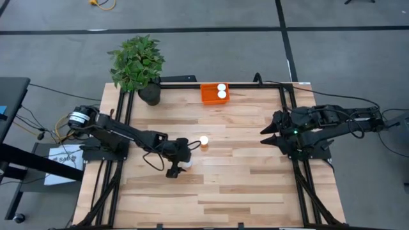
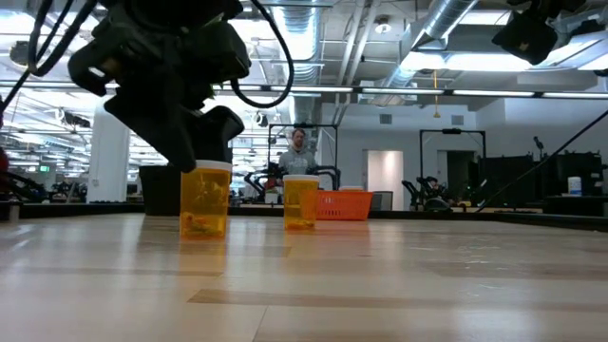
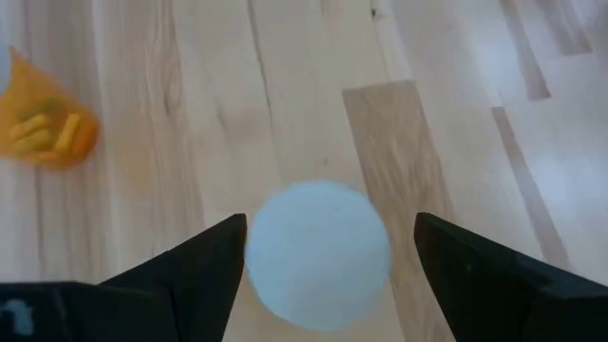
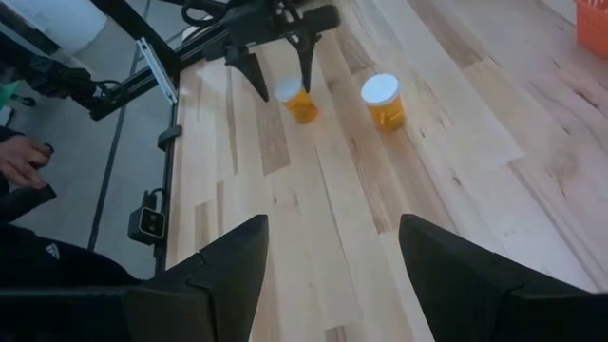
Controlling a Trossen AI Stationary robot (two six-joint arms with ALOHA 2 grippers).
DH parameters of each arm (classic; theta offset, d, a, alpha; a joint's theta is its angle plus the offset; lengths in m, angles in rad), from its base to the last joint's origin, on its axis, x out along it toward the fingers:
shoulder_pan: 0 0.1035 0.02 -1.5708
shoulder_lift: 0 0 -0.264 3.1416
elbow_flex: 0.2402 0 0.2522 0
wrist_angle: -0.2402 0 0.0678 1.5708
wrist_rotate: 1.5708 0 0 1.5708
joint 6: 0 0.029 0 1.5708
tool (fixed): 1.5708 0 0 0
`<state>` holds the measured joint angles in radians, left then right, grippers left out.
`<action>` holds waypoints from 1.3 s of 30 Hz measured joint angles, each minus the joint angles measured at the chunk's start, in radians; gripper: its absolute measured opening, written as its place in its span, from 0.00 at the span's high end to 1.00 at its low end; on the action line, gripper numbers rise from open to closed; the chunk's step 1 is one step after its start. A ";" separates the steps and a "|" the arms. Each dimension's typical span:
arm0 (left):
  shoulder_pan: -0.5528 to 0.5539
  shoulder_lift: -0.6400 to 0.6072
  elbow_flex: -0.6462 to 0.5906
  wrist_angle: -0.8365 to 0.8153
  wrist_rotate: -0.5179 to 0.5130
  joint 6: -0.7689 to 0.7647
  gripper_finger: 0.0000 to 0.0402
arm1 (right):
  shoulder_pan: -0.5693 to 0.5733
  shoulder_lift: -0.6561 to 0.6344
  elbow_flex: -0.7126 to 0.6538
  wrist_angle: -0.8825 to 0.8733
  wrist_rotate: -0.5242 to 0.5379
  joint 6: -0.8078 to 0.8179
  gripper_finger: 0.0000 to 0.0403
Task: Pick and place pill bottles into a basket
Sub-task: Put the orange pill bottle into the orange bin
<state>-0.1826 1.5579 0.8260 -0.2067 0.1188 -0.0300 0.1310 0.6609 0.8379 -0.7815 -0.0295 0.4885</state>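
Spread left end effector point(image 3: 323, 261) fingers straddle an upright bottle point(image 3: 318, 255) without gripping. Closing off-centre could topple it toward the second bottle point(image 1: 204, 142); the right end effector point(image 4: 332, 261) waits, spread.

We see our left gripper point(image 3: 323, 275) with fingers spread either side of a white bottle cap point(image 3: 318, 255); another amber pill bottle point(image 3: 46, 133) stands apart on the tabletop point(image 3: 285, 95).
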 joint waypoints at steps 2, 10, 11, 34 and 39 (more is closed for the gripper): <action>0.005 0.000 0.000 -0.005 0.001 0.006 0.27 | 0.000 0.000 0.000 0.000 0.000 0.000 0.42; 0.011 0.000 0.000 -0.004 -0.005 0.028 0.27 | 0.000 0.000 0.000 0.000 0.000 0.000 0.42; 0.013 0.000 0.000 -0.004 -0.008 0.032 0.27 | 0.000 0.000 0.000 0.000 0.000 0.000 0.42; 0.019 0.016 0.000 -0.027 -0.054 0.071 0.27 | 0.000 0.000 0.000 0.000 0.000 0.000 0.42; 0.019 0.016 0.000 -0.030 -0.056 0.068 0.27 | 0.000 0.000 0.000 -0.001 0.000 0.000 0.42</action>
<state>-0.1635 1.5738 0.8261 -0.2362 0.0627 0.0380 0.1310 0.6609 0.8379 -0.7822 -0.0295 0.4889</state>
